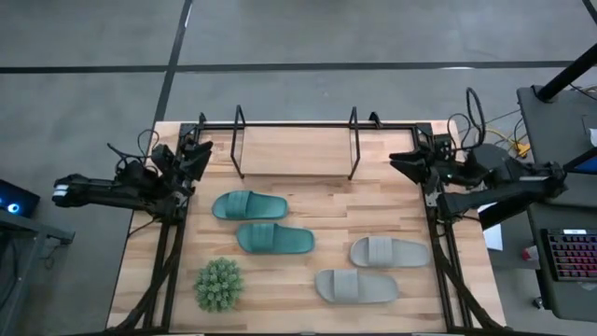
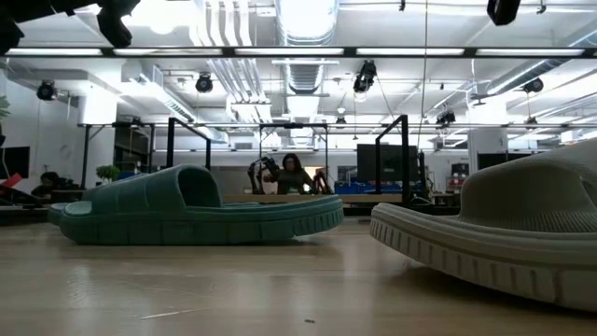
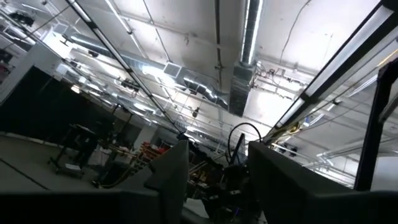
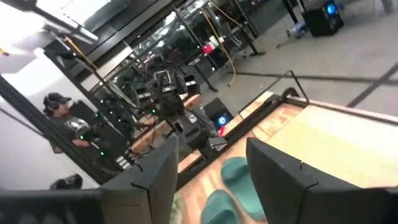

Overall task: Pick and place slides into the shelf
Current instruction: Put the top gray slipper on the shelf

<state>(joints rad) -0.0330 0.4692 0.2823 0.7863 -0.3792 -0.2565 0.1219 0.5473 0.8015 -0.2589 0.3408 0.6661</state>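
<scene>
Both dark arms rest folded at the wooden surface's [image 1: 308, 215] side edges, left gripper [image 1: 200, 152] and right gripper [image 1: 399, 161] with jaws released, empty. Two teal-green [image 1: 248, 205] and two light grey rubber slides [image 1: 389, 251] lie before the empty low black wire shelf [image 1: 295, 149].

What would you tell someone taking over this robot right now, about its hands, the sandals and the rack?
Left hand: open, empty, raised at the table's left edge.
Right hand: open, empty, at the right edge.
Shelf: at the table's far side, holding nothing.
Teal slides: on the table, left of centre.
Grey slides: on the table, to the right.
Done: nothing.
Left: all four slides.
</scene>
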